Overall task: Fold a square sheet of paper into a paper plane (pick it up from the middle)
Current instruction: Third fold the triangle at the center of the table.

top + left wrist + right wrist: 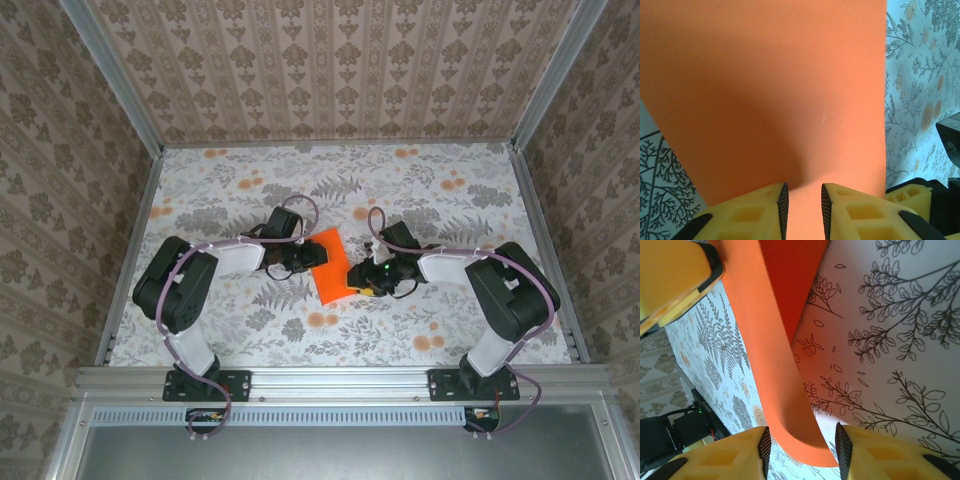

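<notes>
Two robot arms met over the square sheet of paper [331, 266] near the middle of a flower-and-fern printed table [250, 340], the vivid orange sheet lying between their heads and reading from overhead as a narrow, slightly skewed oblong. The left gripper [303, 262] stood at the sheet's left edge and the right gripper [362, 281] at its lower right corner. From the left wrist, the sheet [765, 90] spread broad and face-on across most of the picture, darkened by shadow just ahead of the left gripper [802, 194], whose yellow jaws stood a narrow gap apart with the orange face showing through between the black pads, nothing pinched edge-on between them. From the right wrist, the sheet [775, 355] curled over on itself: a darker layer lay flat on the table, and a paler band swept down from it into a rounded bend that sat between the jaws of the right gripper [802, 440]. Those jaws flanked the bend closely on both sides, though whether they were pressing it or merely bracketing it could not be told from this angle. At the upper left of that view, one of the left gripper's fingers [672, 277] rested against the paper's upper band.
</notes>
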